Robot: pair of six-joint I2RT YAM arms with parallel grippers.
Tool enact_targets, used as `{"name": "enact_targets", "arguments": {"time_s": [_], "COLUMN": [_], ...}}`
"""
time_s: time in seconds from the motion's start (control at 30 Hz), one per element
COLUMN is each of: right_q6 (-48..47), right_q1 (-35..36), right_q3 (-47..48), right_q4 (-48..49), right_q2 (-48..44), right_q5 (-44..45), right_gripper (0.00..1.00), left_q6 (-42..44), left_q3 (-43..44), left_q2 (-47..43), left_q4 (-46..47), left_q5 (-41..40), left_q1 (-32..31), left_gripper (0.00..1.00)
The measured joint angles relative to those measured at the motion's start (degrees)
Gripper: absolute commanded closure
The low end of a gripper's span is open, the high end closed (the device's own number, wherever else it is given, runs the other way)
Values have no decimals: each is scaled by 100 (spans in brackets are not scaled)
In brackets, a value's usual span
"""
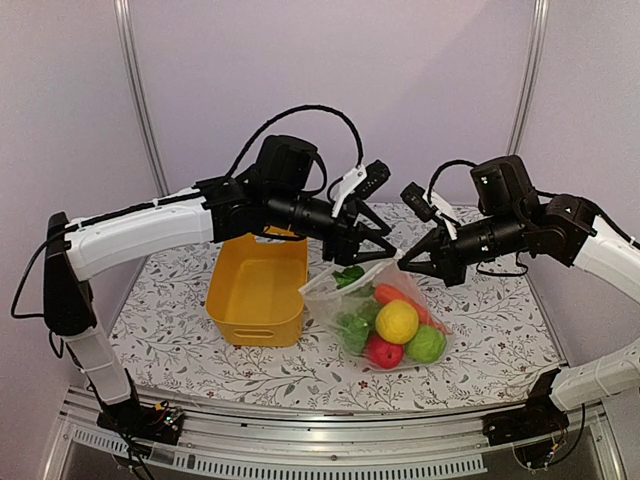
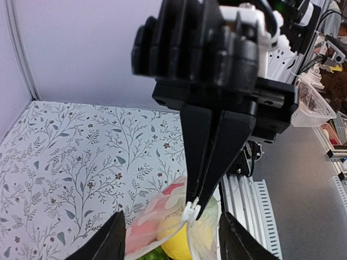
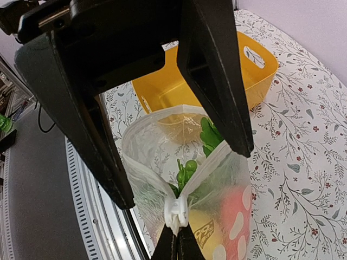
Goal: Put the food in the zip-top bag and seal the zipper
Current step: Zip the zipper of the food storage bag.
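The dotted clear zip-top bag (image 1: 322,296) lies right of the tub with its mouth lifted and still gaping. Inside are a yellow lemon piece (image 1: 397,321), a red piece (image 1: 383,352), a green piece (image 1: 427,344), a carrot (image 1: 390,293) and lettuce (image 1: 350,275). My right gripper (image 3: 174,242) is shut on the white zipper slider (image 3: 176,211) at one end of the mouth; it also shows in the left wrist view (image 2: 194,208). My left gripper (image 2: 172,216) is open, its fingers (image 3: 238,135) straddling the bag mouth, one tip against the zipper strip (image 3: 214,157). A green bumpy cluster (image 3: 187,168) shows inside.
The yellow tub (image 1: 255,290) stands just left of the bag, close under my left arm; it also shows in the right wrist view (image 3: 255,76). The floral tablecloth (image 1: 500,320) ends at a metal rail (image 1: 330,440) along the near edge.
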Motion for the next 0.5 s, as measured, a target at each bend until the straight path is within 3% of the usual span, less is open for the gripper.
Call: {"name": "enact_targets", "arguments": {"time_s": [0.5], "right_q6": [-83], "right_q1": [2], "right_q3": [166], "right_q4": [-201], "right_q2": [66], "right_q5": [-151], "right_gripper": [100], "left_q6": [-13], "left_q3": [11], "left_q2": [284], "left_q4": [101], "left_q5": [649], "left_q1": [17], "left_gripper": [65]}}
